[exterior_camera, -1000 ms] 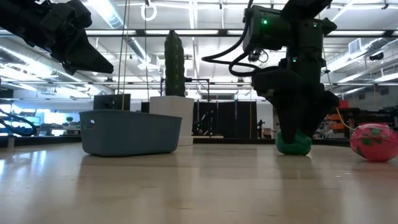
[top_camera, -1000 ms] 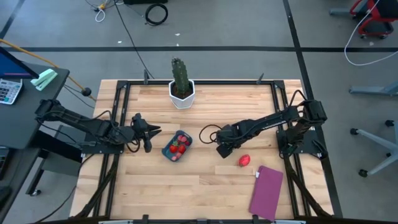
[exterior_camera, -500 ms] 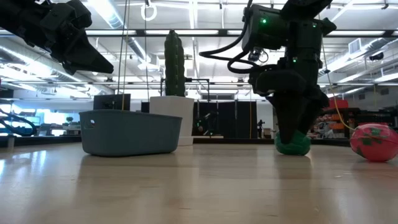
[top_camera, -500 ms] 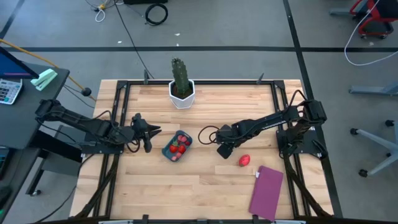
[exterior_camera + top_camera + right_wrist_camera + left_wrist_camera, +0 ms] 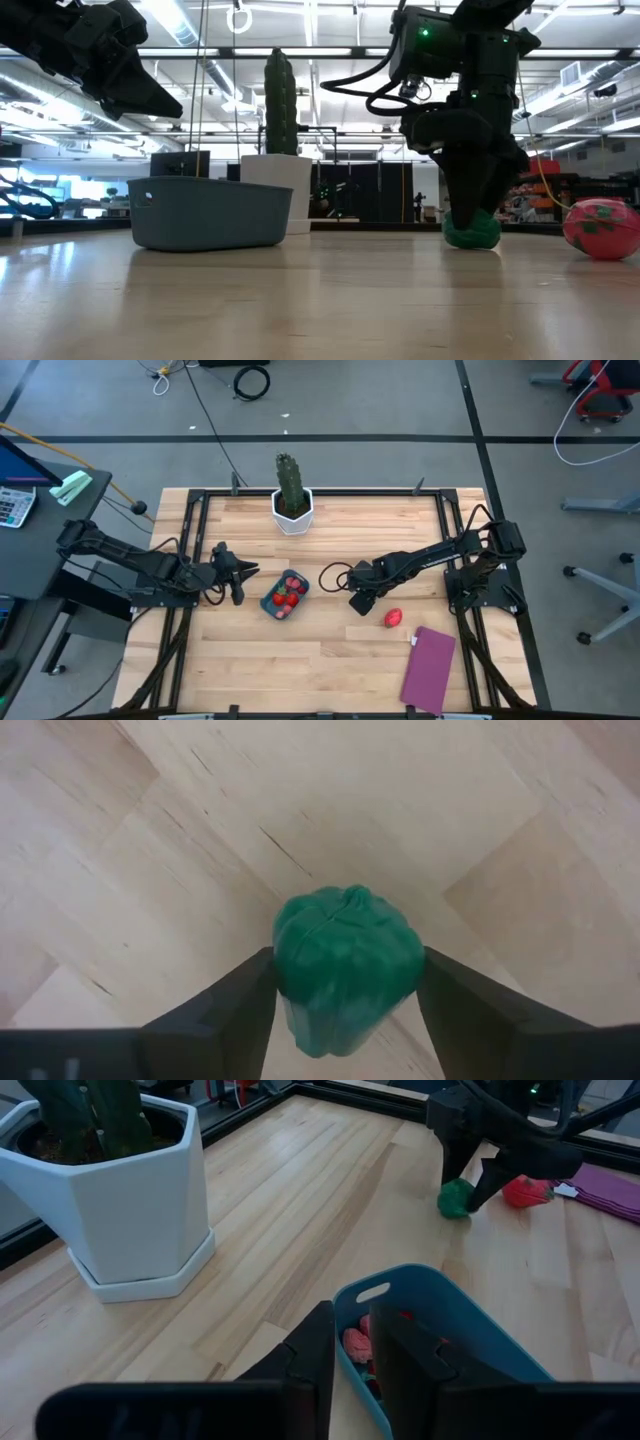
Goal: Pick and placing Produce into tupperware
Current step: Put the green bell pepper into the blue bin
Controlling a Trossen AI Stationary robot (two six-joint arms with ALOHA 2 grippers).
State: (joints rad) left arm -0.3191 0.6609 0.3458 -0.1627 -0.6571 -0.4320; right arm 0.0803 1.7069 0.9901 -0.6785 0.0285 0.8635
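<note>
The green produce piece (image 5: 345, 945) sits on the table right of centre, also showing in the low view (image 5: 470, 233). My right gripper (image 5: 345, 982) reaches down over it (image 5: 358, 603) and is shut on it. A red produce piece (image 5: 393, 618) lies on the table just right of that gripper. The teal tupperware (image 5: 285, 595) stands left of centre with red and pink pieces inside. My left gripper (image 5: 242, 575) hovers slightly open above the table just left of the tupperware (image 5: 440, 1320), touching nothing. My right gripper pinches the green piece between its two fingers (image 5: 235, 1005), one on each of its opposite sides (image 5: 285, 970). The fingers come from above, pointing down. The piece's underside (image 5: 470, 243) rests on the table.
A tall green cactus in a white hexagonal pot (image 5: 291, 500) stands at the table's far edge. A flat purple rectangle (image 5: 428, 668) lies near the near right corner. Bare wood (image 5: 300, 660) stretches along the near side between the arms.
In the low view the right gripper's fingers have drawn in on the green piece. The piece has stayed on the table.
</note>
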